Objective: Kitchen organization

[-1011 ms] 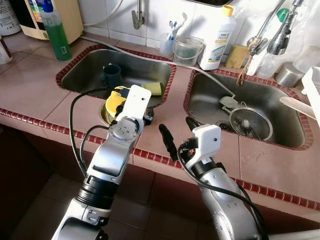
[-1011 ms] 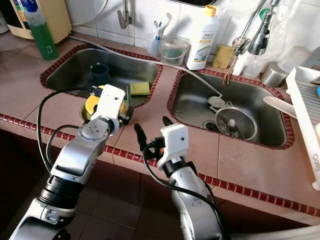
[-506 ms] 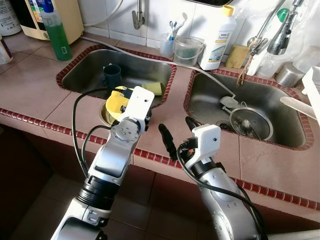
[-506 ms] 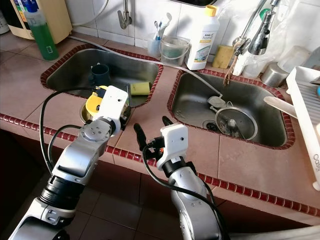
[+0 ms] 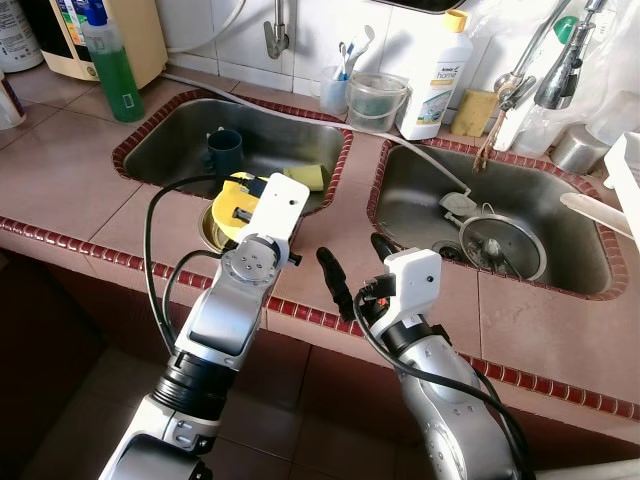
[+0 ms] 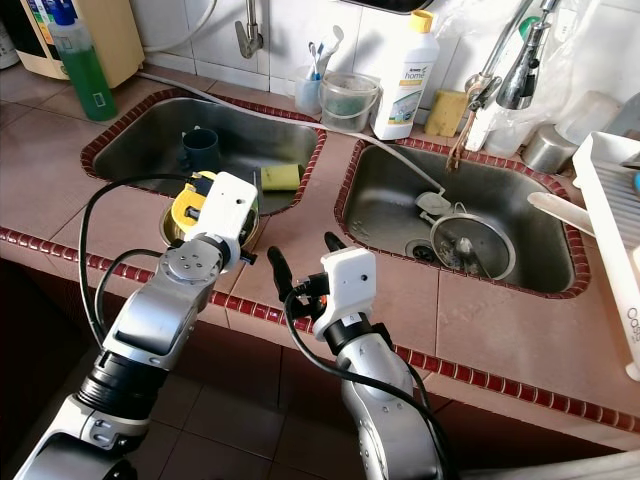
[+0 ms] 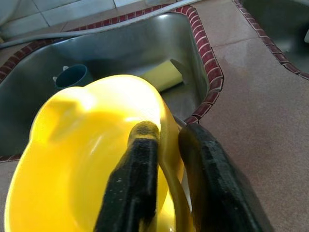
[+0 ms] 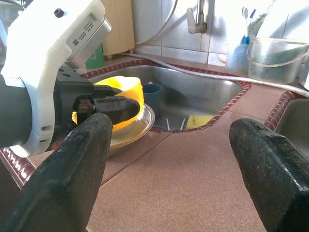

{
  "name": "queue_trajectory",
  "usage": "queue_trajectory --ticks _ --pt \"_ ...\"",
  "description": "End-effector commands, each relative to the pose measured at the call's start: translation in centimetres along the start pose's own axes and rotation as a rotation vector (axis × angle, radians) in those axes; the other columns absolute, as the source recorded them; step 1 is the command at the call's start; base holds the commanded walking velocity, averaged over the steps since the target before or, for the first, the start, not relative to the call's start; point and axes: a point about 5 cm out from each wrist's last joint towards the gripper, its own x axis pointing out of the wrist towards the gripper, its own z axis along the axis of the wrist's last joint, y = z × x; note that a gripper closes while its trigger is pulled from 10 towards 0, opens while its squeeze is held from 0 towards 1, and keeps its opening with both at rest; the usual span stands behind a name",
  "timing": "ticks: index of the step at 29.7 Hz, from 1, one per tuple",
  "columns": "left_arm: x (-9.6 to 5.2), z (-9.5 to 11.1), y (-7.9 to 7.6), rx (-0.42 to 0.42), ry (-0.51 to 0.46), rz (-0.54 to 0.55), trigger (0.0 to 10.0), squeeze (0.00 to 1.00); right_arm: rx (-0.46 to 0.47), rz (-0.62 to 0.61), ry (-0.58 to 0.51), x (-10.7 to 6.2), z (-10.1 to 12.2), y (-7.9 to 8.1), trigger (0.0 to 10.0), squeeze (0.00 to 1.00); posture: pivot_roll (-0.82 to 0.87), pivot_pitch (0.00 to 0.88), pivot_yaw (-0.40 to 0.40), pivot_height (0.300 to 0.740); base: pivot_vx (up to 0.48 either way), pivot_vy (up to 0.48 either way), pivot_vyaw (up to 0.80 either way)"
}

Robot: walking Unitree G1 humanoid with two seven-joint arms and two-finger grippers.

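In the left eye view the tidying is looking only just begun: the left tool [image 5: 243,214] is gripping a yellow bowl [image 5: 232,193] at the near edge of the left sink [image 5: 170,150], above a shallow metal dish [image 5: 210,231] sitting on the tiled surface [image 5: 60,170], and nothing is looking sorted yet. That sink is holding a dark blue cup [image 5: 224,151] and a yellow sponge [image 5: 310,176]; the right sink [image 5: 400,200] is holding a round metal strainer [image 5: 502,246] and a small drain cover. At the far side a green soap bottle [image 5: 112,62], a white detergent bottle [image 5: 436,78], a clear tub [image 5: 376,100] and a small cup of brushes [image 5: 334,92] are standing along the wall. The right tool [image 5: 352,262] is hovering over the surface between the sinks, its fingers spread apart and holding nothing. In the right eye view a white dish rack [image 6: 610,240] is showing at the far right, which I judge to be a likely place for washed items, though the pictures are not settling that. In the left wrist view the two black fingers [image 7: 137,179] are closing on the bowl's rim, one inside and one outside, with the bowl itself looking empty. In the right wrist view the fingers [image 8: 77,164] are standing wide apart, and beyond them the bowl is resting in or just over the dish; I cannot tell which.
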Motion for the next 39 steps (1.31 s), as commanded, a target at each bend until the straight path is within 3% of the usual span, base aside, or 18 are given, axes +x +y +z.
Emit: queue_trajectory --ticks 1,21,23,24,25,28,32,33,35,36,38,39 --pt "-0.1 0.2 -0.2 0.007 -0.011 -0.015 0.0 0.0 -0.003 0.001 -0.008 0.0 0.3 0.0 10.0 0.0 -0.16 0.11 -0.056 0.74 0.0 0.0 0.0" --pt "-0.1 0.4 0.4 -0.012 -0.022 0.016 0.0 0.0 -0.005 -0.002 -0.02 0.3 0.4 -0.1 10.0 0.0 -0.15 0.098 -0.064 0.74 0.0 0.0 0.0" --pt "-0.2 0.5 0.8 -0.047 -0.03 0.036 2.8 0.0 0.0 -0.014 -0.027 0.4 0.5 -0.3 10.0 0.0 -0.15 0.095 -0.068 0.74 0.0 0.0 0.0" --pt "-0.4 0.7 1.2 -0.087 -0.054 0.044 8.2 0.0 0.009 -0.024 -0.037 0.5 0.7 -0.5 10.0 0.0 -0.15 0.093 -0.069 0.74 0.0 0.0 0.0" --pt "-0.4 0.7 1.2 -0.098 -0.06 0.047 9.6 0.0 0.012 -0.026 -0.04 0.6 0.7 -0.6 10.0 0.0 -0.15 0.093 -0.069 0.74 0.0 0.0 0.0" --pt "-0.9 1.5 2.0 -0.2 -0.124 0.042 10.0 0.0 0.014 -0.047 -0.081 1.2 1.6 -1.6 10.0 0.0 -0.14 0.084 -0.082 0.74 0.0 0.0 0.0" --pt "-1.2 1.9 2.6 -0.255 -0.196 0.04 10.0 0.0 0.009 -0.057 -0.119 1.7 2.3 -2.3 10.0 0.0 -0.13 0.08 -0.089 0.74 0.0 0.0 0.0" --pt "-1.7 2.5 3.1 -0.263 -0.293 0.042 10.0 0.0 0.016 -0.068 -0.15 2.0 2.9 -2.9 10.0 0.0 -0.13 0.079 -0.095 0.74 0.0 0.0 0.0" --pt "-2.1 2.7 3.5 -0.251 -0.357 0.048 10.0 0.0 0.008 -0.076 -0.176 2.2 3.4 -3.5 10.0 0.0 -0.12 0.074 -0.099 0.74 0.0 0.0 0.0" --pt "-2.3 2.7 3.7 -0.26 -0.376 0.048 10.0 0.0 -0.003 -0.081 -0.189 2.4 3.6 -3.9 10.0 0.0 -0.12 0.072 -0.101 0.74 0.0 0.0 0.0" --pt "-2.4 2.0 4.2 -0.36 -0.388 0.019 10.0 0.0 -0.027 -0.09 -0.215 3.0 4.0 -4.6 10.0 0.0 -0.12 0.065 -0.103 0.74 0.0 0.0 0.0" --pt "-2.4 2.0 4.2 -0.36 -0.388 0.019 10.0 0.0 -0.027 -0.09 -0.215 3.0 4.0 -4.6 10.0 0.0 -0.12 0.065 -0.103 0.74 0.0 0.0 0.0"
